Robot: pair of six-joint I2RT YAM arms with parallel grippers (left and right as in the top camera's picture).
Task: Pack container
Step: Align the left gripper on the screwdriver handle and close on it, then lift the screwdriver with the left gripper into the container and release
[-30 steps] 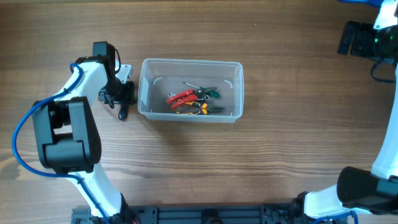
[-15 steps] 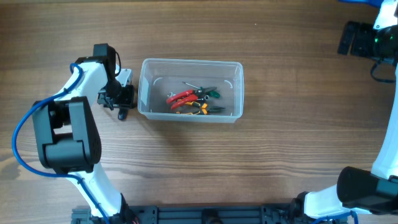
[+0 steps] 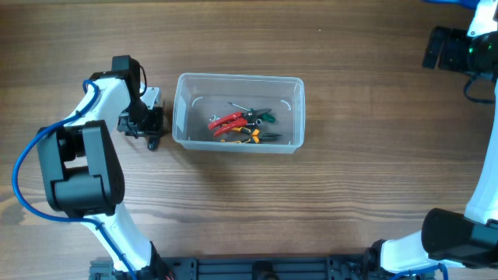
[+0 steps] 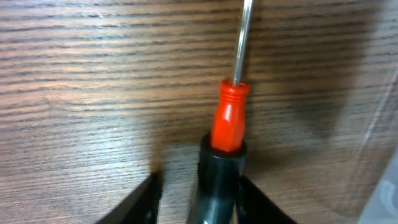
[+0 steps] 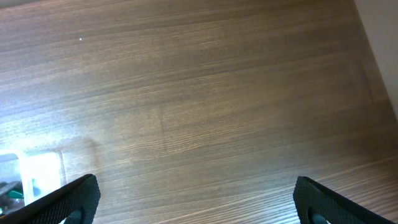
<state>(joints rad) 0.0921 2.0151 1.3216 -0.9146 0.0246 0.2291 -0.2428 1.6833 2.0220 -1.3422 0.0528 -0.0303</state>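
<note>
The container [image 3: 237,77] is a clear plastic bin at the table's middle, holding red pliers [image 3: 227,120] and green- and yellow-handled tools. My left gripper [image 3: 152,124] is low over the table just left of the bin. In the left wrist view its fingers [image 4: 199,190] straddle the black end of a red-and-black screwdriver [image 4: 230,118] lying on the wood; the right finger touches the handle, and a gap shows on the left. The bin's wall [image 4: 387,155] shows at the right edge. My right gripper [image 5: 196,199] is wide open and empty, high at the far right [image 3: 440,48].
The bin's corner [image 5: 37,171] shows at the lower left of the right wrist view. Bare wooden table lies all round. The left arm's body [image 3: 82,167] stands at the front left, and the right arm's base [image 3: 459,241] at the front right.
My left arm has shifted slightly to the left, away from the bin's wall. The bin, its tools and the right arm have not moved.
</note>
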